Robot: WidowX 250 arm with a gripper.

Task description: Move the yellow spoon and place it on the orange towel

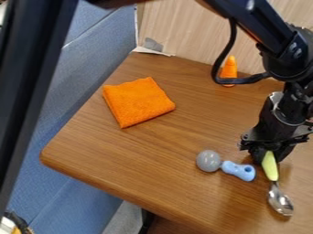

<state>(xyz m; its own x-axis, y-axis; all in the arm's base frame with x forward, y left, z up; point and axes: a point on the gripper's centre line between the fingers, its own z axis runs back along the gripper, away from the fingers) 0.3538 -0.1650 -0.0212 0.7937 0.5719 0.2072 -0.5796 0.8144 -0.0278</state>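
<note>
Yellow-green-handled metal spoon (270, 167) — its handle clasped in the black two-finger gripper (267, 157) — is well apart from the folded orange cloth towel (138, 102).

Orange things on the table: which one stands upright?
The orange cone stands upright, tapering to its tip; the orange towel lies folded flat.

Towel (138, 101) at left rear of surface (140, 155), cone (229, 68) right of towel, near rear edge, small implement (238, 170) forward and right of towel, spoon (270, 167) just right of implement, handle end at pincer (267, 155)
</note>
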